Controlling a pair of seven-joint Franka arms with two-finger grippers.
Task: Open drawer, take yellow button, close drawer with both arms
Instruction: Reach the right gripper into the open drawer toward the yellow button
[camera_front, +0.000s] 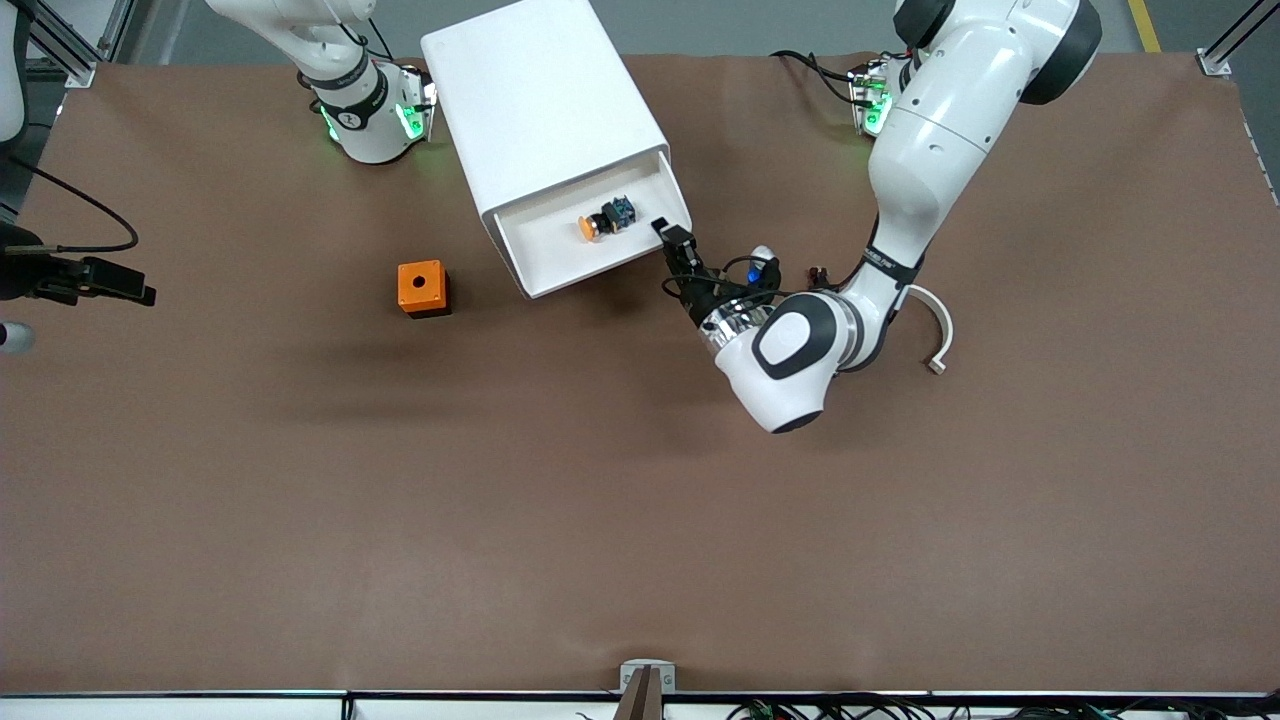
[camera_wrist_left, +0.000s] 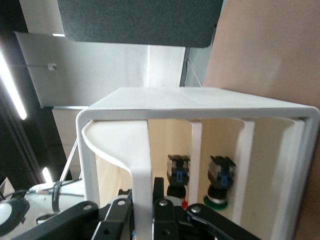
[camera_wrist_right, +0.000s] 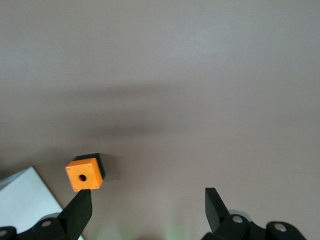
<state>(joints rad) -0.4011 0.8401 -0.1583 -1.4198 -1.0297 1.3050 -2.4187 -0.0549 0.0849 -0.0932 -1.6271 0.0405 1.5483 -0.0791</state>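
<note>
One button (camera_front: 590, 227) in open drawer (camera_front: 560, 262), left fingers (camera_front: 668, 237) beside drawer.

Even overhead light fills the front view, bright and sharp; the tabletop (camera_front: 600, 520) carries soft, broad shadows nearer the camera than the box (camera_front: 423, 288) and drawer (camera_front: 590, 235). Green lamps glow at both arm bases. The left wrist view is dim, with ceiling strips glaring. The right wrist view is soft and hazy.

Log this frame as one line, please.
drawer: open | button: in drawer | left pincer: at drawer front | right pincer: open, moves above table
</note>
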